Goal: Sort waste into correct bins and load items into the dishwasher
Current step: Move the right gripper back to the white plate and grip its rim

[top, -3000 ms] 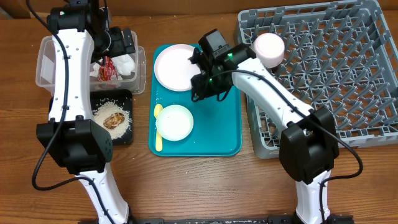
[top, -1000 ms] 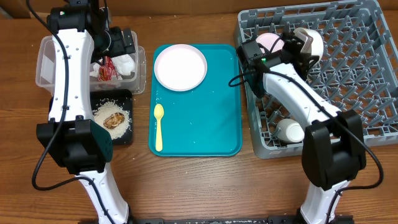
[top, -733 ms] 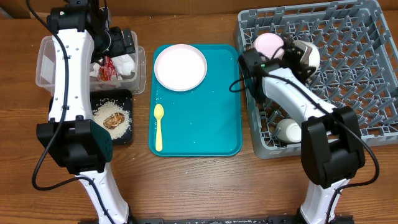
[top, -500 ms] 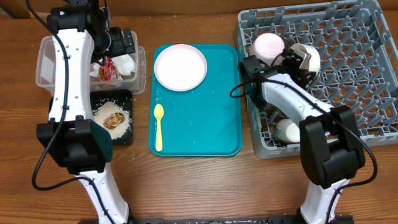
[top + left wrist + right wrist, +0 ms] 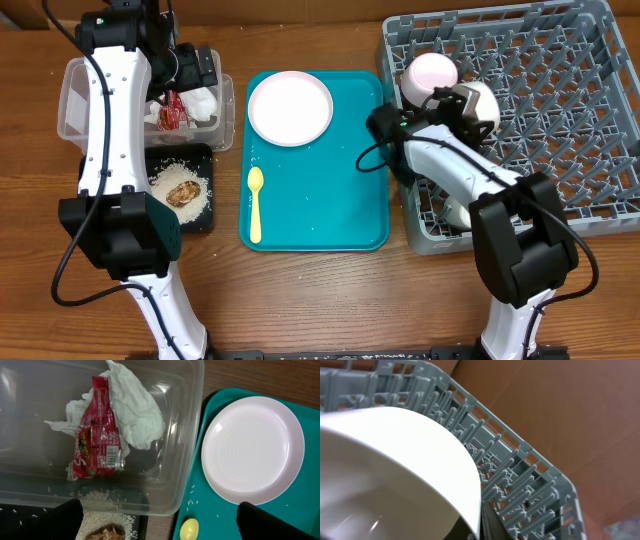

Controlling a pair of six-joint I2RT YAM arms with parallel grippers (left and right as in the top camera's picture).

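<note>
My left gripper (image 5: pixel 195 70) hangs open and empty over the clear tub (image 5: pixel 75 100), which holds the red wrapper (image 5: pixel 97 435) and the white napkin (image 5: pixel 135 410). The black tray (image 5: pixel 204 222) holds loose rice (image 5: pixel 165 172) and a brown lump (image 5: pixel 183 192). The pink plate (image 5: pixel 290 108) and yellow spoon (image 5: pixel 254 205) lie on the teal tray (image 5: pixel 330 200). My right gripper (image 5: pixel 458 100) is shut on the whitish bowl's (image 5: pixel 395 470) rim, inside the grey rack (image 5: pixel 560 120) beside the pink bowl (image 5: pixel 430 75). The white cup (image 5: pixel 462 210) lies in the rack, partly hidden by my arm. An orange-brown strip shows along the table's back edge.
The rack's upright pegs (image 5: pixel 520 475) stand close around the held bowl. Brown wooden table lies in front of the trays. The left wrist view shows the plate (image 5: pixel 252 450), the spoon's bowl (image 5: pixel 189 529) and stray rice grains on the teal tray (image 5: pixel 212 521).
My right gripper lifted the whitish bowl off the teal tray and carried it into the rack, then shifted it slightly left beside the pink bowl. The left arm has not moved.
</note>
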